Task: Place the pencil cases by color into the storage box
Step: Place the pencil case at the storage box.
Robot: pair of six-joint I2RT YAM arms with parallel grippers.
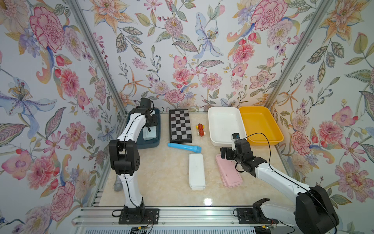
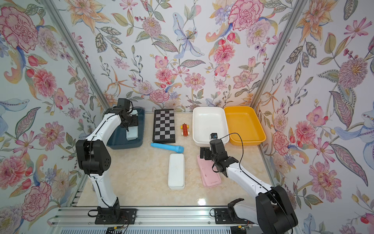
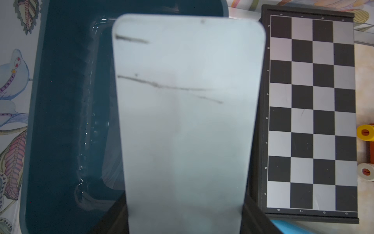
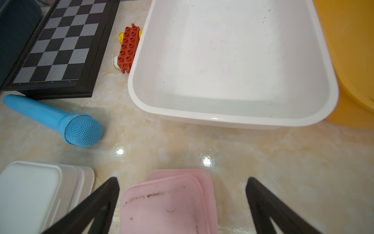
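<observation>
Floral walls around a marbled tabletop [image 1: 157,182] in both top views: white pencil cases [image 1: 196,171] stacked mid-table, pink pencil cases [image 1: 228,172] alongside under the right gripper [image 1: 226,154]. Left wrist: pale blue pencil case [image 3: 188,121], pencil-scuffed, clamped in the left gripper [image 3: 185,222] over the dark blue tray [image 3: 60,121]. Right wrist: spread wide above the smudged pink stack, beside the white tray [image 4: 232,119]

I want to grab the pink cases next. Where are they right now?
In both top views the pink pencil cases lie stacked on the table's right side, beside the white cases, under the open right gripper.

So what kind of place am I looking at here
Probably a robot test booth, not a home: two arms bolted to an aluminium rail, flowered wallpaper panels closing in a small marble-look table, with sorting trays such as the white tray.
</observation>
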